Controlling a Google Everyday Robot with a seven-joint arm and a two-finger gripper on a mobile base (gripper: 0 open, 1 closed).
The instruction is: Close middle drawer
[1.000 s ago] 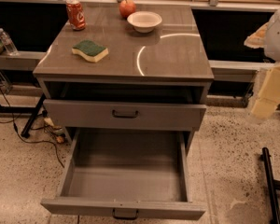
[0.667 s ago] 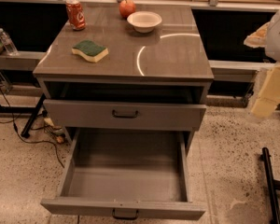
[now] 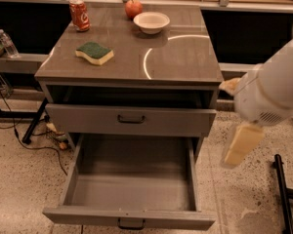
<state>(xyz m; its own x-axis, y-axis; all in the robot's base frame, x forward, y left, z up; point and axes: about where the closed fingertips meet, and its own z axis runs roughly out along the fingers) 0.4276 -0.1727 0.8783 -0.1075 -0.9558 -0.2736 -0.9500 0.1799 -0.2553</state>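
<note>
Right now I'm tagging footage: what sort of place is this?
Probably a robot test lab: a grey cabinet with its middle drawer open, a can and sponge on top, speckled floor. The hand hangs right of the cabinet.

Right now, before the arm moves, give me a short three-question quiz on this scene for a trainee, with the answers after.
1. True or false: the middle drawer is pulled far out and looks empty.
2. Pick one. The gripper is: (a) gripping the drawer's handle, (b) off at the picture's right, clear of the drawer, (c) over the bowl.
3. In a word: what lies nearest the front edge of the cabinet top?

Key: 1 true. 2 b. 3 the sponge.
</note>
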